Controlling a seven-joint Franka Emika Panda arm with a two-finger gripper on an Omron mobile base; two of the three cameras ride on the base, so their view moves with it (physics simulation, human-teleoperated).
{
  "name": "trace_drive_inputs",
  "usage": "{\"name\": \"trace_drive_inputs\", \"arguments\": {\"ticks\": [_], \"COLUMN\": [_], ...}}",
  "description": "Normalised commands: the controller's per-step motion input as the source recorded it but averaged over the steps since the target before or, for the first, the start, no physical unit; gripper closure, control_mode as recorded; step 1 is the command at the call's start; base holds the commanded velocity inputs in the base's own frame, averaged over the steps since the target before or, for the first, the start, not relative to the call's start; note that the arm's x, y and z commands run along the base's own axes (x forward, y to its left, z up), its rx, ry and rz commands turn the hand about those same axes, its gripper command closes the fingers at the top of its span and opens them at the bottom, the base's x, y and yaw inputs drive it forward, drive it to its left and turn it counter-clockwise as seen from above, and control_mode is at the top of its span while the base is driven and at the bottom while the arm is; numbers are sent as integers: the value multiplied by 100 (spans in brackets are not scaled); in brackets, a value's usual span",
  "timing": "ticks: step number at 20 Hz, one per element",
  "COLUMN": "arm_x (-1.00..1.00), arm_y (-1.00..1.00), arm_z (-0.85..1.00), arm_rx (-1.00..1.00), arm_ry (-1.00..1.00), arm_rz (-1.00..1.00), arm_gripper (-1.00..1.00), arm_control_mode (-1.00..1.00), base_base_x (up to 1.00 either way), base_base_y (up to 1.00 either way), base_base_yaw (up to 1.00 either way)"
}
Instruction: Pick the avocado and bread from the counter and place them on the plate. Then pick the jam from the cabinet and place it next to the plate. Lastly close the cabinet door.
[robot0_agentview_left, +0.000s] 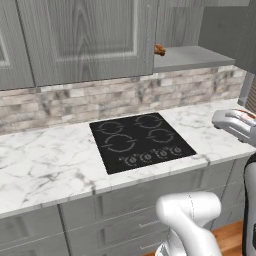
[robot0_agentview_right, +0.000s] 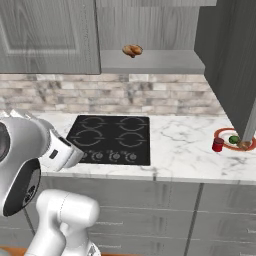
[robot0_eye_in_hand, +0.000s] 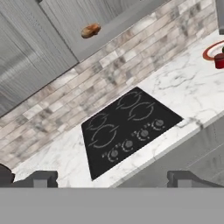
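The jam (robot0_agentview_right: 217, 144) is sitting beside the plate (robot0_agentview_right: 223, 132); the tool (robot0_eye_in_hand: 111, 178) is hanging released, needing the cabinet door (robot0_agentview_right: 235, 65) swung shut.

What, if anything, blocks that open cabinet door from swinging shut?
Nothing visible does. The cabinet door hangs open at the right; the pastry sits well back on the shelf, and the jam stands down on the counter, below the door's swing.
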Motion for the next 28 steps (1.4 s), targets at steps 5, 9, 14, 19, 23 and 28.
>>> {"name": "trace_drive_inputs", "arguments": {"ticks": [5,9,14,19,23,28], "arm_x": [-43,-3,3,16,-10,-2], "arm_y": [-2,0,-1,5,5,1], "arm_z": [-5,-9,-5,-20,-17,-3], "arm_rx": [-9,-3,0,-7,-7,-2], "arm_ry": [-13,-13,-1,-3,-1,0], "arm_rz": [0,2,0,0,4,2], "arm_gripper": [-100,-100,-100,-100,-100,-100], "arm_control_mode": [-100,-100,-100,-100,-100,-100], "base_base_x": [0,0,0,0,0,0], "base_base_y": [0,0,0,0,0,0], "base_base_yaw": [0,0,0,0,0,0]}}
